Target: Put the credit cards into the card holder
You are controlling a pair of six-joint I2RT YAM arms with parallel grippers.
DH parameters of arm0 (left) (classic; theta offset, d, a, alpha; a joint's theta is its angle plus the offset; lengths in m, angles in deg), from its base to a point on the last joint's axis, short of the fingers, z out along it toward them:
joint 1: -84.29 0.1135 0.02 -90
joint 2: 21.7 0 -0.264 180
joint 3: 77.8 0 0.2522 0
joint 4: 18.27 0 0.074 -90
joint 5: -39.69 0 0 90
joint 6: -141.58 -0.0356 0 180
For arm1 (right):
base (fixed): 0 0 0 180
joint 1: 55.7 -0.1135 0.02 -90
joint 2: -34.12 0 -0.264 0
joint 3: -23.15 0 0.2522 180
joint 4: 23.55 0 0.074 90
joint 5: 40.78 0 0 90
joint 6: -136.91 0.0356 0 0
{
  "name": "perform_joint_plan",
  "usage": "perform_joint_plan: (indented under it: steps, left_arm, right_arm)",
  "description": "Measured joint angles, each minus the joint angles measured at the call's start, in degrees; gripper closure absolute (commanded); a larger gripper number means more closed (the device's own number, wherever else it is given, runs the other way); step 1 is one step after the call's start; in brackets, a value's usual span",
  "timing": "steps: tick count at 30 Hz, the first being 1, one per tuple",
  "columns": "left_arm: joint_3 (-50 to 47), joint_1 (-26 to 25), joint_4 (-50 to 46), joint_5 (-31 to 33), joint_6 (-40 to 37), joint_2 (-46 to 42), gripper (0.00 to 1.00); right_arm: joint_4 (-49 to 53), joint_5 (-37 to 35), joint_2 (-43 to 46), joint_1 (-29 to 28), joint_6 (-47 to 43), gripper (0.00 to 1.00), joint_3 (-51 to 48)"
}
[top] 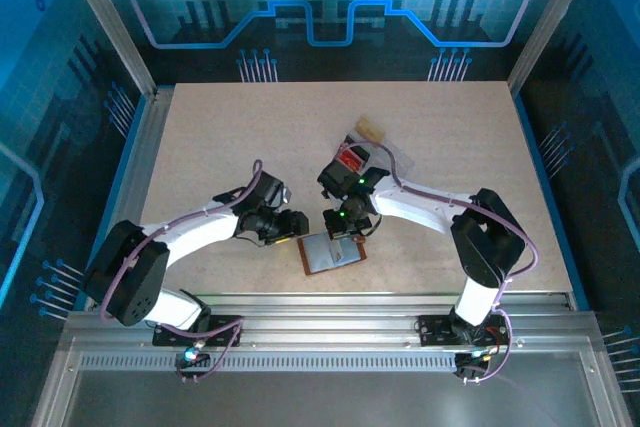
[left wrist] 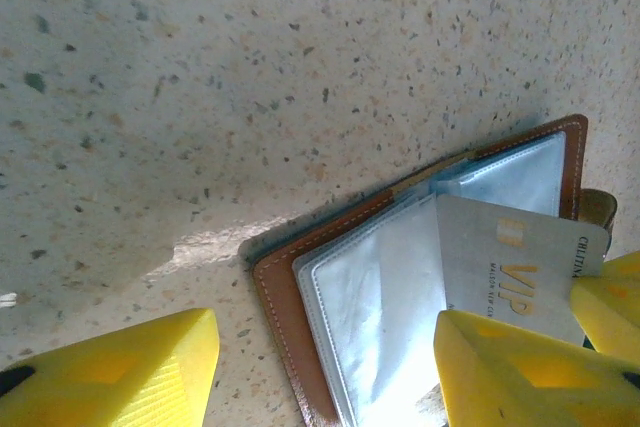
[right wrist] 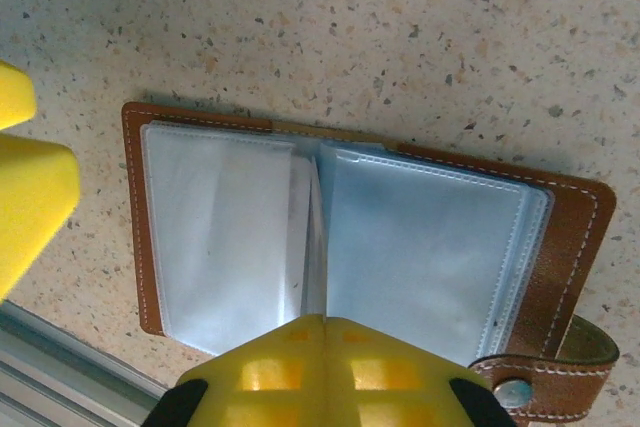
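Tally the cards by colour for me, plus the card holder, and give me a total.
pale card: 1
red card: 1
tan card: 1
brown card holder: 1
Total: 4

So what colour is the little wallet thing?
The card holder is brown with pale stitching, clearest in the right wrist view.

Card holder [right wrist: 575, 217] leather (glossy plastic sleeves [right wrist: 420, 247] inside); table [right wrist: 400, 27] matt, speckled.

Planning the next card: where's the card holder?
In the top view, the card holder lies open near the front edge of the table, right of the left gripper and under the right gripper.
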Motion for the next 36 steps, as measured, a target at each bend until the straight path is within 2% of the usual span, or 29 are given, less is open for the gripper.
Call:
perform_joint_plan:
  steps: [2,8,11,24,34,36]
  left_arm:
    - [0.0,-1.3,0.1,0.2,0.0,0.3,0.41]
    - [-0.9,-3.4,0.6,0.9,0.2,1.0,0.41]
    - [-1.6,-3.9,1.1,1.1,0.4,1.8,0.41]
    - [-2.6,-4.6,2.6,1.6,0.7,3.3,0.42]
    - [-2.6,-4.6,2.7,1.7,0.9,3.5,0.42]
    - [-2.6,-4.6,2.7,1.7,1.1,3.5,0.42]
  right_arm:
    - [0.0,0.0,-0.1,0.0,0.0,0.99,0.0]
    - [0.0,0.1,-0.5,0.0,0.7,0.84,0.0]
    - [0.0,0.5,-0.7,-0.1,0.9,0.81,0.0]
    - [-1.0,2.4,-1.0,-0.6,0.9,0.84,-0.6]
    - [-1.0,2.4,-1.2,-1.1,0.9,0.89,-0.8]
    - [-1.0,2.4,-1.2,-1.1,0.9,0.93,-0.9]
